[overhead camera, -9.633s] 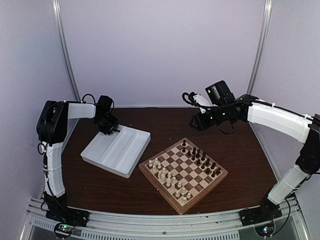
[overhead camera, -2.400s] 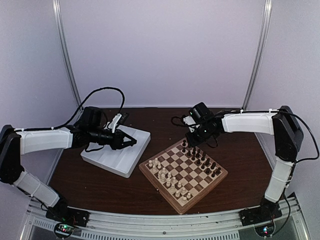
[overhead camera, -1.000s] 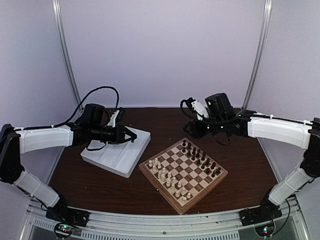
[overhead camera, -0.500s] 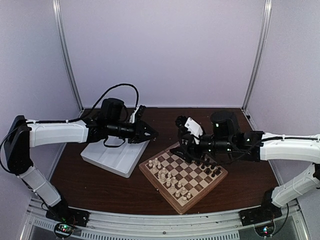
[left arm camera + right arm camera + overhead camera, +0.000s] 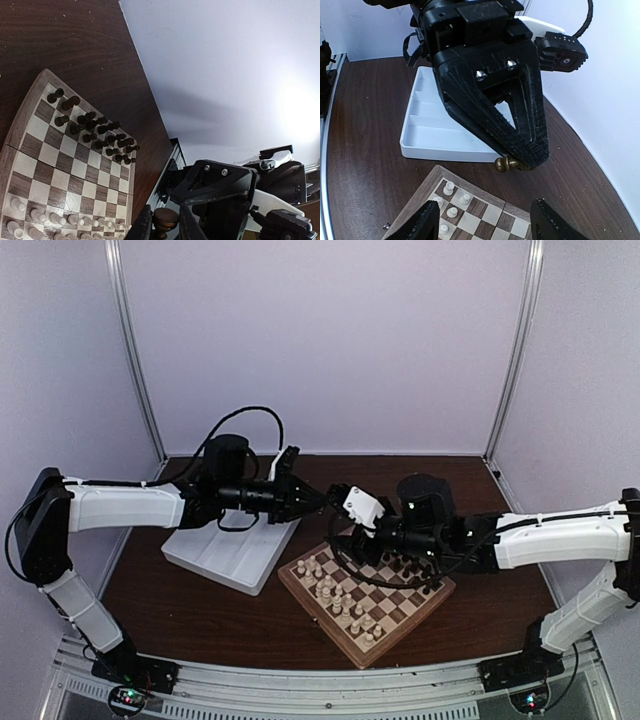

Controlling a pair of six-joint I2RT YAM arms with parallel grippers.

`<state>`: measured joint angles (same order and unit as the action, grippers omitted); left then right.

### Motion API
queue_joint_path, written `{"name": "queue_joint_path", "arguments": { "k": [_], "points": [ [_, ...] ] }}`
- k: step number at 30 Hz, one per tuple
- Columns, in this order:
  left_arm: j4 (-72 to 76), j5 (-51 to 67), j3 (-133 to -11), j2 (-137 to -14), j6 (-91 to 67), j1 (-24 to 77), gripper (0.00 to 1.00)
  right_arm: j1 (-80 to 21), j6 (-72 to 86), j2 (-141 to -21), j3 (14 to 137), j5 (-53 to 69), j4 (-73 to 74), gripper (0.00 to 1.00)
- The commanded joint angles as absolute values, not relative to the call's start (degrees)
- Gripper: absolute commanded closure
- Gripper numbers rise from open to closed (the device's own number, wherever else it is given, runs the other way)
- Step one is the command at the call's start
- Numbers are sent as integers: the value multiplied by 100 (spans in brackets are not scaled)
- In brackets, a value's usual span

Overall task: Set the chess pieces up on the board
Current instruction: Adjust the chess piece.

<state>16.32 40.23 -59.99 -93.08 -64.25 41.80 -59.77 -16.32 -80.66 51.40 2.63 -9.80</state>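
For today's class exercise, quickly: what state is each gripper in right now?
Left gripper: shut on a dark chess piece.
Right gripper: open, holding nothing.

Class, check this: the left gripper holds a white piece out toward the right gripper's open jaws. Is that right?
No. The piece in the left gripper is dark brown, not white; the right wrist view shows it, held toward the open jaws of the right gripper.

The left gripper (image 5: 519,162) is matt black plastic, grainy at the fingers (image 5: 532,130); at its tips a glossy brown chess piece (image 5: 503,164) — below, the board (image 5: 487,215) of smooth, lightly sheened wood.
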Motion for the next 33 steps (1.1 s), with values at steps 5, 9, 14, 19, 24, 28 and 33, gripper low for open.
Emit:
{"name": "queue_joint_path", "arguments": {
  "k": [5, 9, 14, 19, 24, 28, 33],
  "points": [
    [2069, 4284, -5894, -9305, -6607, 4210, 81, -6003, -1757, -8352, 5444, -351, -1649, 36],
    [2197, 4312, -5847, -9303, -6684, 4219, 81, -6003, -1757, -8485, 5554, -348, -1679, 39],
    [2246, 4351, -5815, -9316, -6708, 4219, 80, -6001, -1756, -8597, 5629, -307, -1693, 46],
    [2321, 4390, -5784, -9332, -6734, 4228, 80, -6003, -1747, -8674, 5651, -271, -1678, 55],
    [2376, 4407, -5762, -9366, -6765, 4235, 80, -6003, -1740, -8690, 5634, -302, -1683, 63],
    [2465, 4450, -5761, -9401, -6820, 4252, 80, -6002, -1724, -8693, 5609, -352, -1720, 65],
    [2660, 4508, -5742, -9503, -6939, 4271, 80, -6003, -1701, -8701, 5599, -433, -1783, 70]
  ]
}}
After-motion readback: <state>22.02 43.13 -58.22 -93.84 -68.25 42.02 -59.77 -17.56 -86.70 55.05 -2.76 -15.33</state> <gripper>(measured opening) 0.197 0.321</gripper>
